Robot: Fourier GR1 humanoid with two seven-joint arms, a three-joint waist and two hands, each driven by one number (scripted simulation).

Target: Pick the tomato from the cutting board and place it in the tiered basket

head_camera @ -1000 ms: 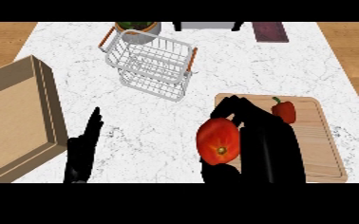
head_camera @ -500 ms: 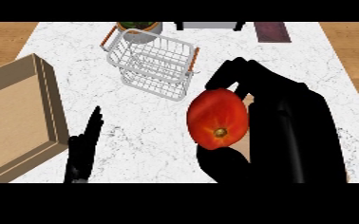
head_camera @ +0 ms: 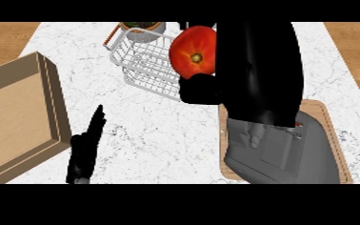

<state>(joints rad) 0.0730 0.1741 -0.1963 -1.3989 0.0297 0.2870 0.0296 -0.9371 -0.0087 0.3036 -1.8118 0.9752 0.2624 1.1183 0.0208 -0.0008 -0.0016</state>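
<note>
Head view is showing the right hand (head_camera: pixel 256 71) curling round the tomato (head_camera: pixel 193 52), thumb under it and fingers behind, holding it up off the bench (head_camera: pixel 162 138). The tomato is hanging at the basket's (head_camera: pixel 144 69) right edge, overlapping its wire rim in the view, stem scar facing up. The board (head_camera: pixel 337 145) is lying right of the basket and nearer the robot, mostly hidden by the grey forearm (head_camera: pixel 281 152). The left hand (head_camera: pixel 88 145) is resting open, fingers straight, nearer than the basket and to its left. A wooden tray (head_camera: pixel 28 100) is sitting left of the basket, and a pot (head_camera: pixel 144 28) is standing just behind it.
</note>
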